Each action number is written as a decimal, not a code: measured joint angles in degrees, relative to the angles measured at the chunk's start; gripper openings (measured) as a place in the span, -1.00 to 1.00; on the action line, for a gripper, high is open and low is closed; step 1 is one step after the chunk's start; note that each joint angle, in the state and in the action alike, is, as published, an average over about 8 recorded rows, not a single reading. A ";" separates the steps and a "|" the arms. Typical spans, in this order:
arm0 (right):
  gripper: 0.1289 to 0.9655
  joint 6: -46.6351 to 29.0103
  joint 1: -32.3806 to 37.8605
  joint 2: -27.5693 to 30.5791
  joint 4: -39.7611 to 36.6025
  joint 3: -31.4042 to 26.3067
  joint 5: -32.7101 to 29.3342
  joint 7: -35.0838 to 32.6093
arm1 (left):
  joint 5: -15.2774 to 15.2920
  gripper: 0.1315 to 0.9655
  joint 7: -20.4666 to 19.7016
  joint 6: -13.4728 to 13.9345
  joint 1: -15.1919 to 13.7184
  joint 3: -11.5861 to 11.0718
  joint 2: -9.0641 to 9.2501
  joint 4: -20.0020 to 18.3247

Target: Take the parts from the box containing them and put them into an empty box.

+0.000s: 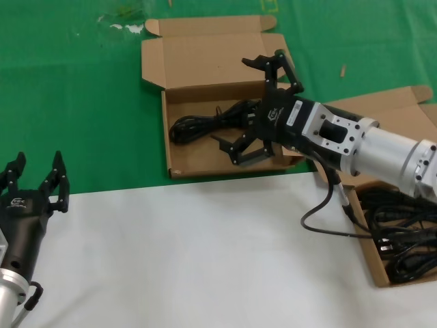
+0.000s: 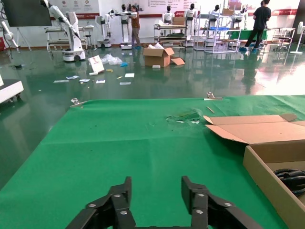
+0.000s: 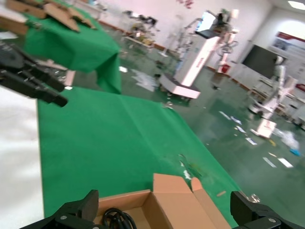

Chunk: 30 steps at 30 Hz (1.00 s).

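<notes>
The wide box (image 1: 166, 130) lies open at the middle of the green cloth with one coiled black cable (image 1: 198, 126) inside. My right gripper (image 1: 249, 109) hovers over that box's right half, open, nothing between its fingers. In the right wrist view the same box (image 3: 171, 205) and cable (image 3: 114, 220) show between the spread fingers (image 3: 81, 210). The askew box (image 1: 367, 256) at the right edge holds several black cables (image 1: 406, 236). My left gripper (image 1: 35, 179) waits open at the lower left, over the edge of the white cloth.
A white cloth (image 1: 205, 253) covers the near table and green cloth (image 1: 68, 102) the far part. The right arm's own black cable (image 1: 321, 220) loops over the white cloth. The wide box's lid (image 1: 205, 58) lies folded back. The left wrist view shows that box's corner (image 2: 267, 167).
</notes>
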 joint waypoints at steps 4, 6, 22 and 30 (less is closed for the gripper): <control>0.97 2.66 -2.34 -0.72 0.56 1.27 1.26 0.32 | 0.00 -0.44 0.00 0.00 0.00 0.00 0.00 0.00; 0.99 4.01 -3.54 -1.09 0.85 1.93 1.90 0.48 | 0.00 -0.38 0.00 0.00 0.00 0.00 0.00 0.00; 1.00 14.73 -12.97 -3.98 3.13 7.05 7.02 1.76 | -0.01 0.52 0.00 0.00 0.00 0.00 0.00 0.00; 1.00 20.07 -17.70 -5.43 4.27 9.62 9.58 2.41 | -0.01 0.79 0.03 0.00 0.00 0.00 0.00 0.00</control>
